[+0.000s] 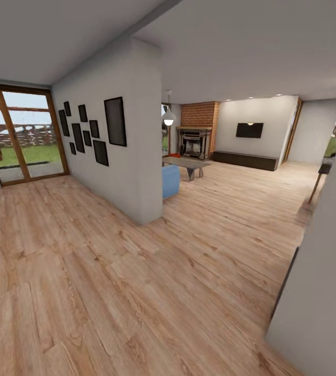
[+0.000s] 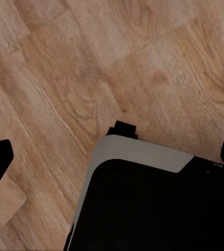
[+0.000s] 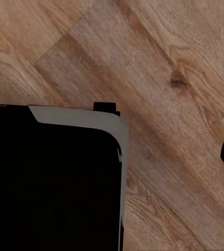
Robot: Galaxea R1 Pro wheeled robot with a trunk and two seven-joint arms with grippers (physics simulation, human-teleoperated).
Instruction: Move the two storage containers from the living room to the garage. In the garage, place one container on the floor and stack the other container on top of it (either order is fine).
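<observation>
Living room (image 1: pixel 225 172) at 1 o'clock: fireplace (image 1: pixel 195 142), blue sofa (image 1: pixel 171 180); a small red patch by the fireplace, too small to identify. Containers judged light, thin-walled, stiff; best held at opposite rims. Both grippers are open.

A wall (image 1: pixel 131 141) juts toward the middle of the head view, with picture frames (image 1: pixel 92 130) hung on its left face. Glass doors (image 1: pixel 21 133) stand at the far left. Behind the wall's end sits a sofa (image 1: pixel 171 180), then a low table (image 1: pixel 187 164). The fireplace (image 1: pixel 195 141) is at upper centre, a screen (image 1: pixel 250 130) to its right above a long cabinet (image 1: pixel 245 160). Plank floor (image 1: pixel 136 282) spreads across the lower frame.
</observation>
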